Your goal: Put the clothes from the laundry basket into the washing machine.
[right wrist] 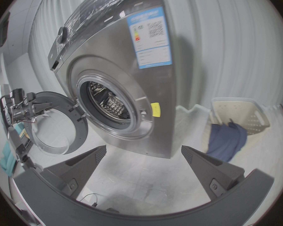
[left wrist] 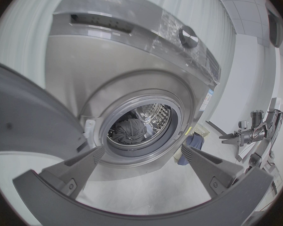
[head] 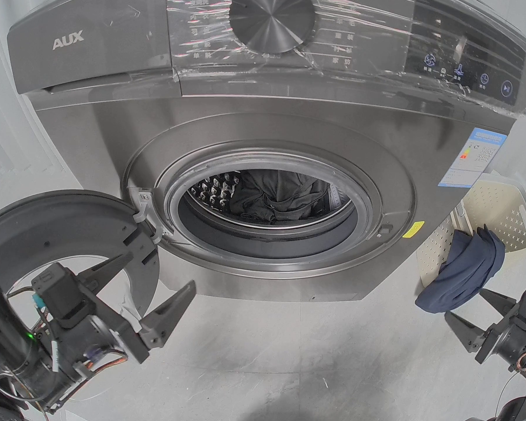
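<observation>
Clothes [head: 457,287] lie in two places ahead of us. Nearest, our left gripper [head: 158,273] hangs with fingers spread by the rim of the open door [head: 58,217]. Our right gripper [head: 467,304], likewise spread, hovers just short of a navy garment [head: 467,264] draped over the front rim of the laundry basket [head: 502,206]. Bare floor [head: 310,352] lies open between the arms. In the head view the right edge of the washing machine [head: 333,124] cuts off part of the basket; the right wrist view shows more. Farthest, a dark garment [head: 274,197] lies in the drum [head: 215,189], its lower edge hidden behind the door seal [head: 269,240].
</observation>
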